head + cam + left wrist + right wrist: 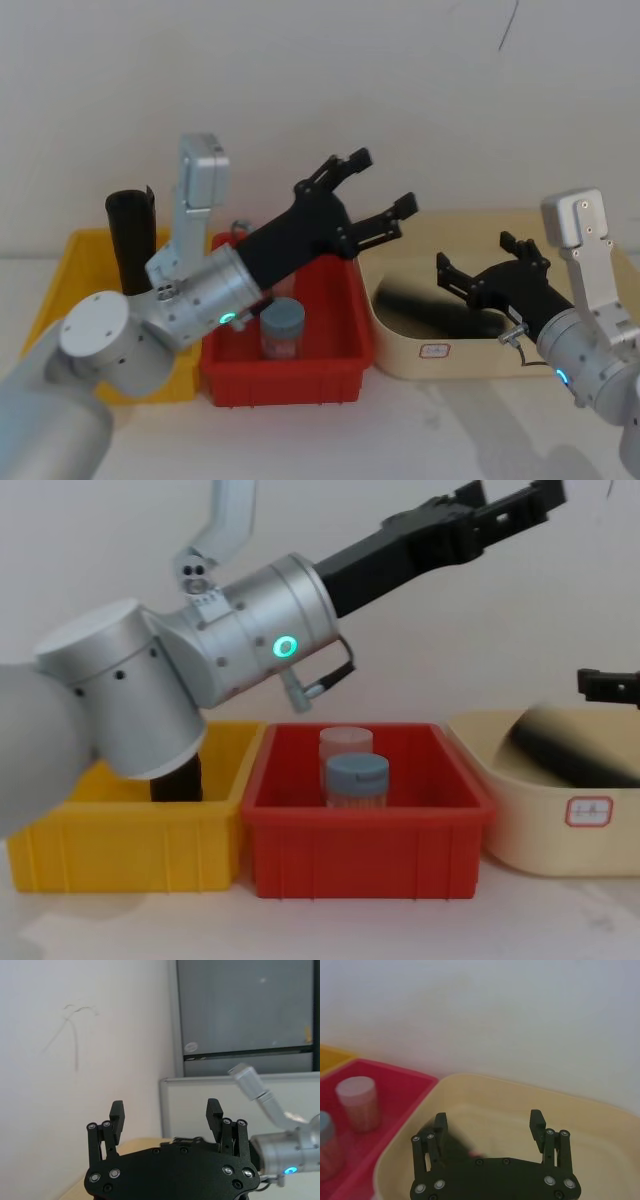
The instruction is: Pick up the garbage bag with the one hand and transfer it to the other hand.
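The robot's black two-finger left hand point(382, 182), dotted with silver screws point(115, 1173), meets a silver cylindrical wrist point(250, 600) with a green glowing ring point(286, 646); the matching right hand point(478, 252) has a blue wrist light point(562, 378).

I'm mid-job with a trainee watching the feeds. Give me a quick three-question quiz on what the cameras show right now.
1. Fill in: the red bin holds two ____.
2. True or false: the left gripper, raised above the red bin, has its fingers shut.
3. The garbage bag in the cream tub, below the right gripper, is: A) standing upright B) lying on its side C) pinched between fingers.
Key: 1 jars; 2 false, its fingers are open and empty; 3 B.
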You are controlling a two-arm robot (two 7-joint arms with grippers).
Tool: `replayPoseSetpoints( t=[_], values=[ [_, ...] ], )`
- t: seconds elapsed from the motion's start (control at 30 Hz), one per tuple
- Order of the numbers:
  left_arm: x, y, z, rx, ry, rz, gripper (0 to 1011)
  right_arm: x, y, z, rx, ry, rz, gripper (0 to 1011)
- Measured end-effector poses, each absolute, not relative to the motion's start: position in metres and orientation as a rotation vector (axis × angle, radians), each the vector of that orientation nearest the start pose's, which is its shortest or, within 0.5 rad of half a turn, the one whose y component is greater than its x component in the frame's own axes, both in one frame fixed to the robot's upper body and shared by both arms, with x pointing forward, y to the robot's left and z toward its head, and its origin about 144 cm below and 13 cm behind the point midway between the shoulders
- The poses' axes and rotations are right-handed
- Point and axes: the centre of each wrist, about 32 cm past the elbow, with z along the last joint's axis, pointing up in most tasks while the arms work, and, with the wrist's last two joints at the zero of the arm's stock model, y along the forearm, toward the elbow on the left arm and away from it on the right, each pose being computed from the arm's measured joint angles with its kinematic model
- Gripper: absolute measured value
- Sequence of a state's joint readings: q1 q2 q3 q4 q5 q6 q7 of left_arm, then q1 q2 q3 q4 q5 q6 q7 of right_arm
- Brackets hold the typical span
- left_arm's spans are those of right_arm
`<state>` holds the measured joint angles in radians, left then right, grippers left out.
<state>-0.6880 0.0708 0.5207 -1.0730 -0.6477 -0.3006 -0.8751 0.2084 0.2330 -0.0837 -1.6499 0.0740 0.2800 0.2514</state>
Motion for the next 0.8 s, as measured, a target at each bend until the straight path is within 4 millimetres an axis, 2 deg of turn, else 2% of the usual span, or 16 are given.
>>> replayPoseSetpoints(
  t=[0.27,0.6,0.8],
  values=[
    [0.597,0.141,1.248,-0.399,-0.211,0.396,1000,0.499,-0.259,1.241,-0.143,-0.108,-1.199,1000],
    [0.565,0.176,1.246,-0.326,-0.238,0.565,1001,0.489,-0.252,1.241,-0.142,-0.106,-1.121,999],
    [0.552,0.191,1.245,-0.294,-0.246,0.635,1000,0.484,-0.248,1.24,-0.146,-0.105,-1.078,1000]
  ],
)
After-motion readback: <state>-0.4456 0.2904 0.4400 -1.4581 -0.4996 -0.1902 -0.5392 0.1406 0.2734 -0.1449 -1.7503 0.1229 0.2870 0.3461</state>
